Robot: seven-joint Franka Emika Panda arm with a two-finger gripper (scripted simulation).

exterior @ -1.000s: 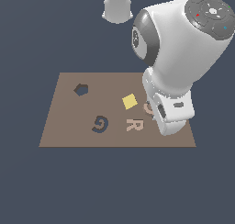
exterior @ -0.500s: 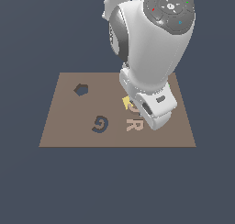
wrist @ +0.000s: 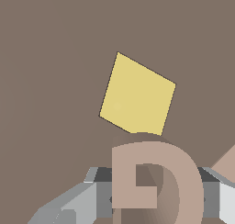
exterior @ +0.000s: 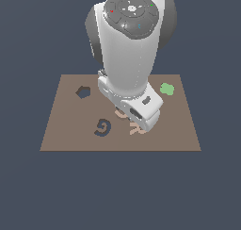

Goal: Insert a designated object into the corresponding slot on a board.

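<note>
Brown board [exterior: 70, 135] on dark blue-grey ground, pincer [wrist: 151, 191] astride the G piece [wrist: 153, 172], holding it off the board.

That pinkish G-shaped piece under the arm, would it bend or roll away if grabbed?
The G piece looks flat with crisp edges, so it is probably stiff. Held off the board between the fingers, it seems unlikely to roll. Being thin, it is probably light and might slide when nudged.

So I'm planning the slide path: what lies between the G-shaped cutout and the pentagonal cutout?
Only bare brown board lies between the G-shaped cutout and the pentagonal cutout, as the exterior view shows.
</note>
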